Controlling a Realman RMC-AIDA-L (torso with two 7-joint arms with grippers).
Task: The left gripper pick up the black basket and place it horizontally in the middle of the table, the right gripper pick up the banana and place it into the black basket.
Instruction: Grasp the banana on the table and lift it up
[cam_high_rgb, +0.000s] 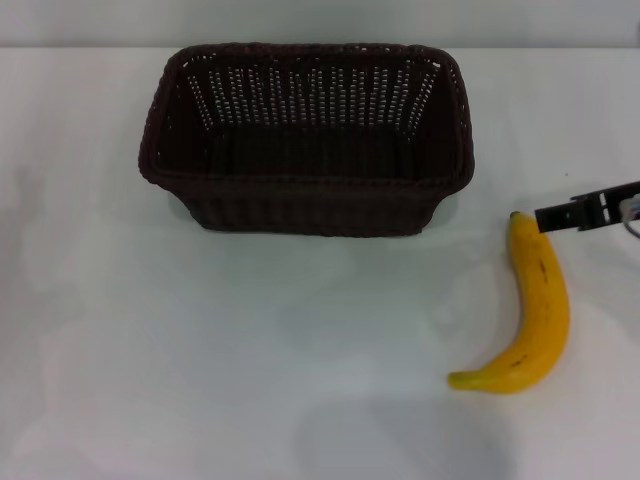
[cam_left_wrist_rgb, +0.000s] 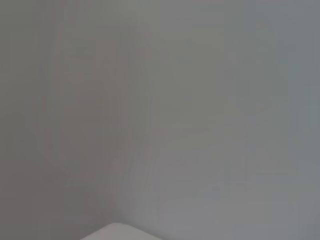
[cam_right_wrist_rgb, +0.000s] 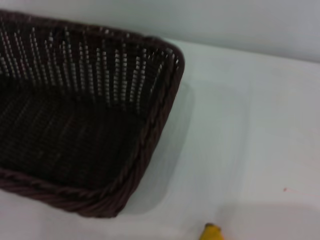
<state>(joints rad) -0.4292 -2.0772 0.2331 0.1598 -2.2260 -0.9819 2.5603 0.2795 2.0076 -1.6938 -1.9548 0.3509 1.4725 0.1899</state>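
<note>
The basket (cam_high_rgb: 305, 140) sits lengthwise across the far middle of the white surface (cam_high_rgb: 200, 350), upright and empty, so nothing has been placed in it yet. The banana (cam_high_rgb: 535, 310) lies on the surface to the right and nearer, well apart from the basket, its dark stem end pointing away from the robot and its curve bulging to the right. The right pincer (cam_high_rgb: 545, 218) reaches in from the right edge and hangs just beside the stem tip, perhaps touching it; whether its jaws are spread or closed I cannot tell. The left pincer is out of sight, and its wrist view shows only a plain grey wall and a pale corner. The banana is probably light, soft under its skin and easily bruised, with a smooth peel that may slip, so a gentle hold across the thick middle seems safer than a pinch at the thin stem. The basket looks stiff and light, with a rounded rim that would give a firm hold. No brand, label or writing is visible anywhere.
</note>
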